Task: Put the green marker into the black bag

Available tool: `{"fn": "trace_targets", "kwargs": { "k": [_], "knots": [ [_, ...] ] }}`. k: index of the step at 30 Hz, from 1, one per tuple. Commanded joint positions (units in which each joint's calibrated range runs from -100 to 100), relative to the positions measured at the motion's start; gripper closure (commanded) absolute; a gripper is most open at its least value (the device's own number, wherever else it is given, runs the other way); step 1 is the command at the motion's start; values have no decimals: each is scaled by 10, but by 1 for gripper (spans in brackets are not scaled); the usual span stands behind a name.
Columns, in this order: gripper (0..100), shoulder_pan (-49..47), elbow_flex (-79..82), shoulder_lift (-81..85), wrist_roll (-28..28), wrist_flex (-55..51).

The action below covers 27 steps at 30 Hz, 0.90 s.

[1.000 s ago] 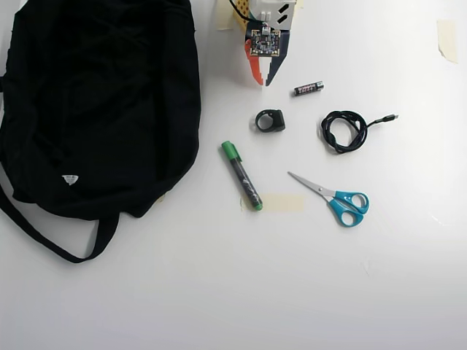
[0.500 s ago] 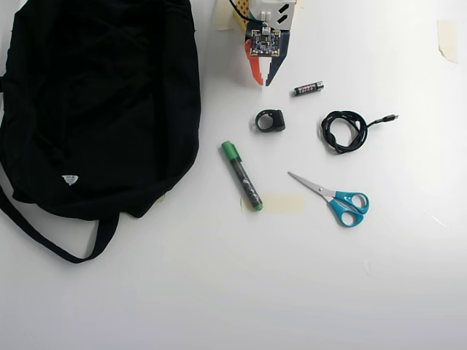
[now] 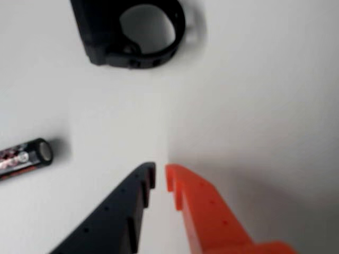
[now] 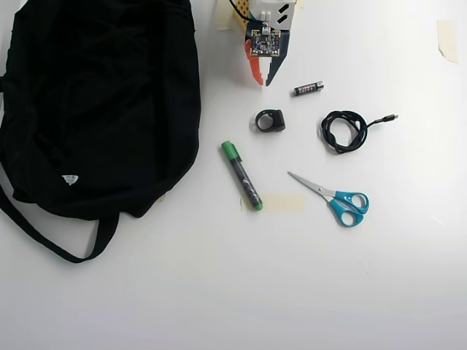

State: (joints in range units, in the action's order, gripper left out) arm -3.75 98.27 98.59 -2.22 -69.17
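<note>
Your tabletop (image 4: 219,292), listed from the left edge across in the overhead view:

- Bag (image 4: 95,109): fills the upper left corner, lying flat, strap looping toward the left edge, small white label on its lower part.
- Marker (image 4: 241,176): near the middle of the tabletop, just right of the bag and apart from it. Green cap toward the back edge, green end toward the front, resting on a strip of tape (image 4: 281,202).
- Gripper (image 4: 263,80): at the back edge, above the marker and well apart from it. In the wrist view you see its tips (image 3: 160,177), one black and one orange, nearly together with only a thin gap, gripping nothing.
- Ring (image 4: 270,120): small black loop with a block on one side, between gripper and marker; in the wrist view it lies ahead of the tips (image 3: 130,34).
- Battery (image 4: 309,88): just right of the gripper.
- Cable (image 4: 346,130): coiled, right of the ring, plug end pointing to the right edge.
- Scissors (image 4: 334,198): blue handles, right of the tape, blades pointing toward the marker.
</note>
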Motion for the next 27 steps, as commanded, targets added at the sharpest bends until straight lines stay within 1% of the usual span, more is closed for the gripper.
{"fn": "trace_targets", "kwargs": {
  "k": [1, 21, 27],
  "knots": [
    [97, -5, 11, 10, 2, -12],
    [98, -5, -34, 7, 0, -6],
    [98, -5, -73, -40, 1, 4]
  ]
}}
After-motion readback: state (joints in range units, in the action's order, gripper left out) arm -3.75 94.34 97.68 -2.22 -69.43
